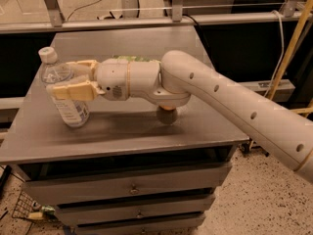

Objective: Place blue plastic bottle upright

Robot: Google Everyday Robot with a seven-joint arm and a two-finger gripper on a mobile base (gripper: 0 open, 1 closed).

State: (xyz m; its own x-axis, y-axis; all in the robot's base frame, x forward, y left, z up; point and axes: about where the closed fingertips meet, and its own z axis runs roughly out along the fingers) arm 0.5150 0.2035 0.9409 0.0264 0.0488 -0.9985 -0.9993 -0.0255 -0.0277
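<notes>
Near the desk's (146, 126) left edge, the slightly tilted blue plastic bottle (73, 110) is clamped mid-body by the gripper (73, 77); it should be squared onto its base before release.

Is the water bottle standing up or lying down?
Almost standing up, leaning slightly: the clear plastic water bottle has its white cap on top, its bottom near the grey metal table, and the cream gripper clamped around it.

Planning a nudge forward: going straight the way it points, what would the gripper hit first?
The blue plastic bottle, already in the jaws of the gripper over the left of the table; beyond it the way looks free, though depth is unclear.
</notes>
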